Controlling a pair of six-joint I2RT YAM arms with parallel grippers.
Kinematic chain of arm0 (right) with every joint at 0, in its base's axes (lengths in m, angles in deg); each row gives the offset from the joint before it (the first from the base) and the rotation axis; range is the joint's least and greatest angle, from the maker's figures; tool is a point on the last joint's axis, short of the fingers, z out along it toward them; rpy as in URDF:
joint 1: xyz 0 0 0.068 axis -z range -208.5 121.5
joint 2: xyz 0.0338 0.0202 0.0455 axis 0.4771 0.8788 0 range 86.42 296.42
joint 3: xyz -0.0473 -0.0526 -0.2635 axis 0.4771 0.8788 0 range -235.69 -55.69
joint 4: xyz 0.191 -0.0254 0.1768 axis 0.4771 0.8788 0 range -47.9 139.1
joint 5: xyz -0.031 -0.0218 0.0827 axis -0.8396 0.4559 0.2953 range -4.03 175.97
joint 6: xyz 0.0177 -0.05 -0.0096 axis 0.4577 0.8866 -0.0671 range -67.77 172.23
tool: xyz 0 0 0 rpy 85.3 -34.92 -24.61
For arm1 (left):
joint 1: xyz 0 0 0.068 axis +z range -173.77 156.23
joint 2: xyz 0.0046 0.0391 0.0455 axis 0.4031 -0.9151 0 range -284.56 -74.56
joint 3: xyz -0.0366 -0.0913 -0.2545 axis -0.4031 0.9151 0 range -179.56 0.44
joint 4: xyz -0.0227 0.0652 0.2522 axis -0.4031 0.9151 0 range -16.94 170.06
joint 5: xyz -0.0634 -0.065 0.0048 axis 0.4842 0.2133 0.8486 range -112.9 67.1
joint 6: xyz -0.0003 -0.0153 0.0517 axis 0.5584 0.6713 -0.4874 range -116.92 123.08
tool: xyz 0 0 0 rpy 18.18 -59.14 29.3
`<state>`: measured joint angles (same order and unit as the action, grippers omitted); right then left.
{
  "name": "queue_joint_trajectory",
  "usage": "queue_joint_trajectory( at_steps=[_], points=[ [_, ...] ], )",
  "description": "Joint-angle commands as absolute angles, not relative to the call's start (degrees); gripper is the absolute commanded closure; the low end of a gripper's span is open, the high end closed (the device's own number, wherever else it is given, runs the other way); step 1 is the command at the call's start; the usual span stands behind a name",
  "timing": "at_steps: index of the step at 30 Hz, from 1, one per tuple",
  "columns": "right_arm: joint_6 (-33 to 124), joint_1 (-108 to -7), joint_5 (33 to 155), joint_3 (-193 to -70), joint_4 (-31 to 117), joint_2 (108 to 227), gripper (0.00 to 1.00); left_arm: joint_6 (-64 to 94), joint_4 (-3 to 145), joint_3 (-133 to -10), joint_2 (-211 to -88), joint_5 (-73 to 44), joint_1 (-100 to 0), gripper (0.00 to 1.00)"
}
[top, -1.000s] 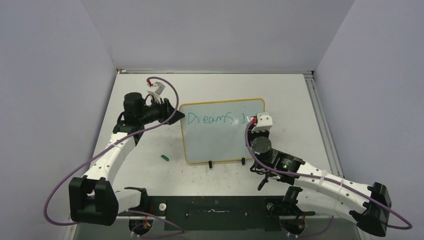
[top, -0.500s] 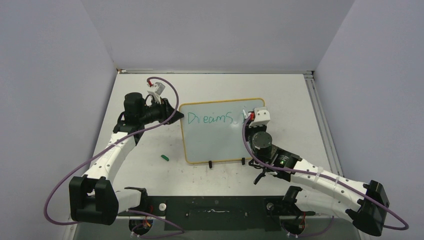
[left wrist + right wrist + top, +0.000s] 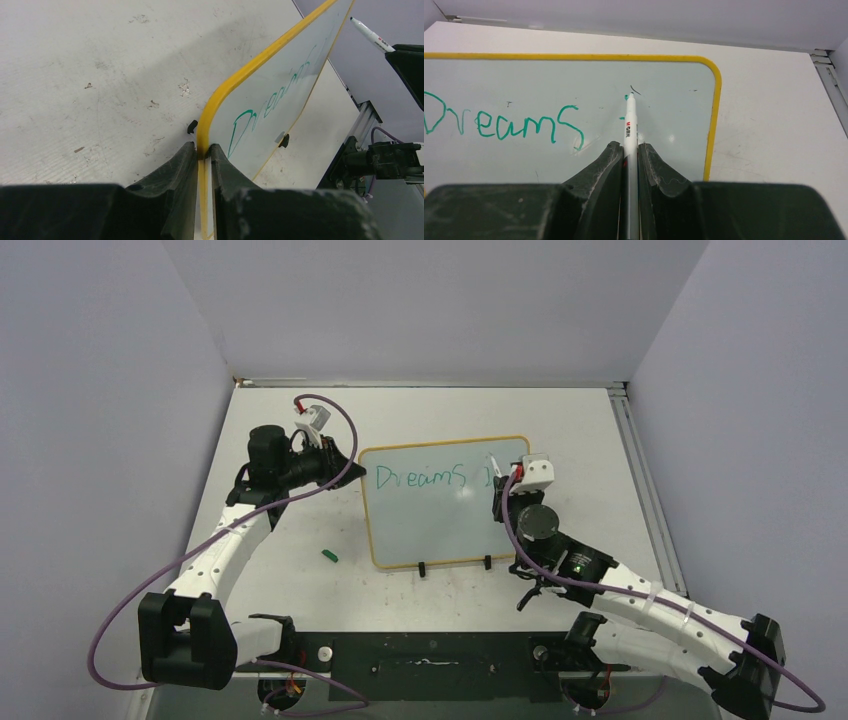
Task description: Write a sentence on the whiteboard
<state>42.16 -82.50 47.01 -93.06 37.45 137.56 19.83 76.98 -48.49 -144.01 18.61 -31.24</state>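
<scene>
Progress was slight: of the sentence [image 3: 420,477] only "Dreams" and the start of the next letter stood on the whiteboard [image 3: 440,530], mid table [image 3: 600,440]; the rest was unwritten. Left claw [image 3: 202,150] pinched its nine o'clock edge; right claw [image 3: 630,148] clamped the marker [image 3: 629,120], tip near two o'clock.

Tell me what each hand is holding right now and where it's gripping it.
The left hand pinches the whiteboard by its yellow frame at the left edge. The right hand grips a marker around its barrel.
</scene>
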Motion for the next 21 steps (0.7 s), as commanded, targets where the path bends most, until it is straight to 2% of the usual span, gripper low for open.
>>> queue_joint_trajectory(
  at_steps=[1,10,21],
  points=[
    [39.4,-84.27,46.23,-93.0,40.52,133.86,0.95,18.45,76.95,-51.33,-144.36,18.83,-31.77,0.9],
    [37.55,-84.64,45.42,-91.71,41.92,135.09,0.95,17.27,77.75,-51.42,-144.51,18.29,-32.0,1.0],
    [38.31,-83.52,44.87,-91.05,40.93,136.83,0.95,16.61,78.16,-51.51,-144.27,18.08,-32.17,1.0]
  ],
)
